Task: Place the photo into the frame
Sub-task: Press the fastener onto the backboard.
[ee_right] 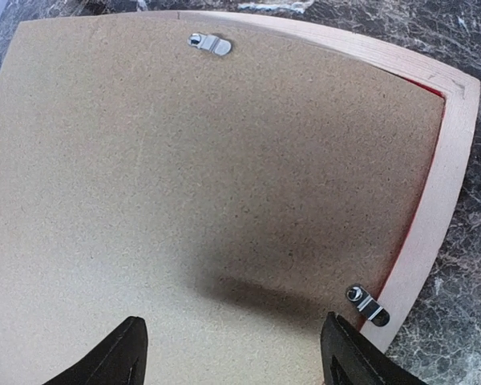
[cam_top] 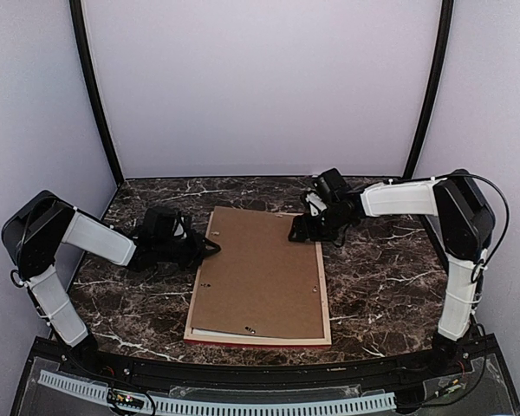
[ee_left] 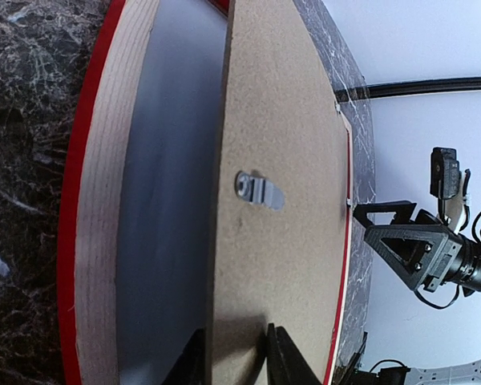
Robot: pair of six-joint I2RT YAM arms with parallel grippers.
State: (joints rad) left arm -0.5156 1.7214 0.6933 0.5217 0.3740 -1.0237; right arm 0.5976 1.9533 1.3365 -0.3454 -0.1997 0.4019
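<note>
My left pincer [ee_left: 234,341] straddled the thin edge of the grainy brown backing board [cam_top: 260,273], tilted above the frame [cam_top: 326,299] — pale wood rails, red-edged, face-down on the veined marble table [cam_top: 381,277]. My right pincer [ee_right: 236,357] hung spread above it.

Frame [cam_top: 325,299] lies face-down at the middle of the table [cam_top: 390,277], between the two arms. Backing board [cam_top: 260,269] sits on top of it, skewed, with its left edge raised off the frame's left rail (the gap shows in the left wrist view). Left gripper [cam_top: 211,248] is at that edge, one finger above the board and one below. Right gripper [cam_top: 300,232] is over the board's far right corner. Clips [ee_right: 365,303] sit near the board's edges.
</note>
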